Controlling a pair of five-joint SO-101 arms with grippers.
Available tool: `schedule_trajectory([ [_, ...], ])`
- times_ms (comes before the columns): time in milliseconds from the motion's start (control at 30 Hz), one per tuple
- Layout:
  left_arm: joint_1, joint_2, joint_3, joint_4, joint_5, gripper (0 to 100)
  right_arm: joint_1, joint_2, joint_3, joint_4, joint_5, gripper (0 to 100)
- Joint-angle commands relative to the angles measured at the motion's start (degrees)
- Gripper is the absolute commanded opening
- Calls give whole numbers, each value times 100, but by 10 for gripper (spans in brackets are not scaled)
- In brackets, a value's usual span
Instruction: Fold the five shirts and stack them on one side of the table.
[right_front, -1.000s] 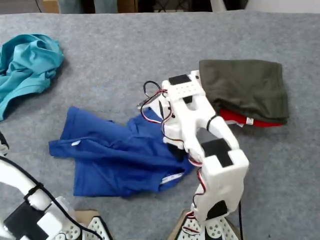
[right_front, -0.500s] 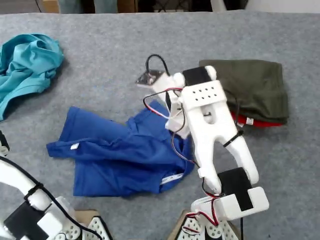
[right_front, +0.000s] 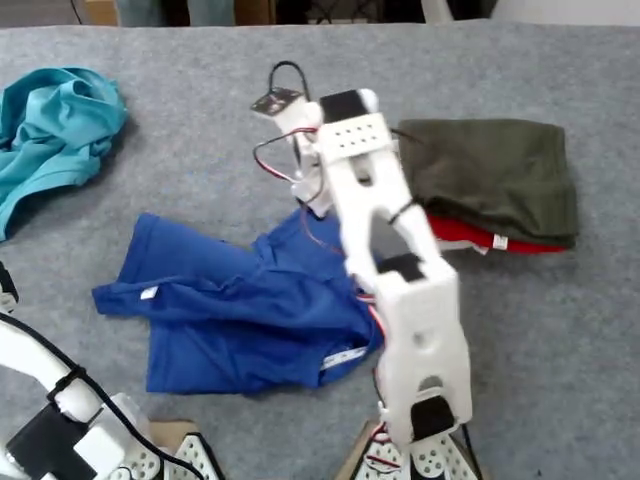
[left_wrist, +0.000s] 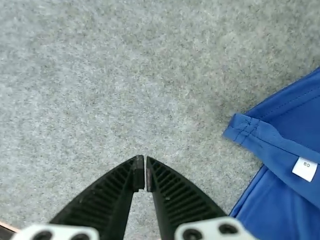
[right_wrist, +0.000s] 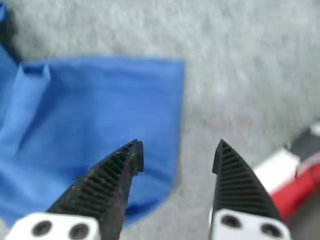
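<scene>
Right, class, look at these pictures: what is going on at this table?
Two robot arms are working through a shirt-folding job. The right gripper hangs open above one edge of the rumpled blue shirt, holding nothing. The left gripper is shut over the grey table beside that shirt's corner. An olive shirt lies folded on a red shirt at one side; a teal shirt lies crumpled at the other.

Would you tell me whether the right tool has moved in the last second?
Yes. In the high view the right tool went toward the table's far side, now level with the olive shirt's middle.
</scene>
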Motion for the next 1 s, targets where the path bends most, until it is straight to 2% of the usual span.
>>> schedule_trajectory([
  [0, 48, -35, -13, -18, -53, 40, -202, 690, -1270, 132, -62, 230],
  [433, 48, -35, -13, -18, -70, 40, -378, 1622, -1446, 35, -255, 227],
  [500, 40, -35, -13, -18, -79, 40, -387, 1719, -1446, -35, -255, 181],
  [633, 13, -35, -13, -18, -88, 40, -360, 1745, -1446, -62, -255, 26],
  [967, -4, -35, -13, 26, -88, 40, -123, 1147, -2105, 123, -264, 36],
])
